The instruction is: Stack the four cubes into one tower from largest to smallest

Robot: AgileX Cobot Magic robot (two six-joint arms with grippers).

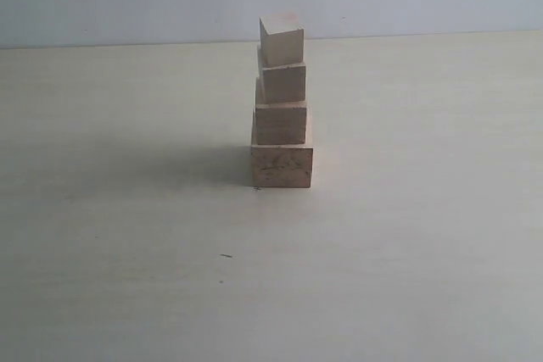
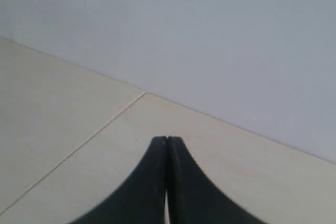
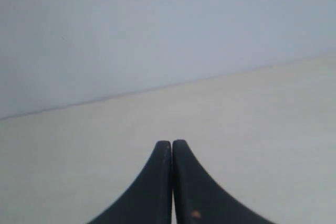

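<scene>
We see the arms only through their own wrist cameras. The left gripper (image 2: pixel 167 140) points low along the desk (image 2: pixel 63 129) towards the wall (image 2: pixel 210 35). Its two dark, curved fingers are pressed together from tip to base, with nothing between them. A thin seam (image 2: pixel 89 139) in the desk surface runs past it on one side, heading for the line where desk meets wall.

The right gripper (image 3: pixel 171 142) is posed much the same, aimed across bare desk at the wall. Its jaws are closed tight and empty, and only a hairline slit shows between them. One of its fingers carries a small orange speck (image 3: pixel 195 214) near the base.

In the exterior view the tower (image 1: pixel 282 103) stands free, about midway between the desk's left and right sides and well back from its near edge. The largest cube (image 1: pixel 282 166) rests on the desk, and dark grain smudges mark the face turned to us. The second cube (image 1: pixel 281 123) sits on it, then the third cube (image 1: pixel 283 82). The smallest cube (image 1: pixel 282 40) is on top, turned a little so that two of its sides show. Each block rests fully on the one beneath.

The faces we can see are plain pale wood. The tower's shadow (image 1: pixel 195 167) falls on the desk towards the left side.
</scene>
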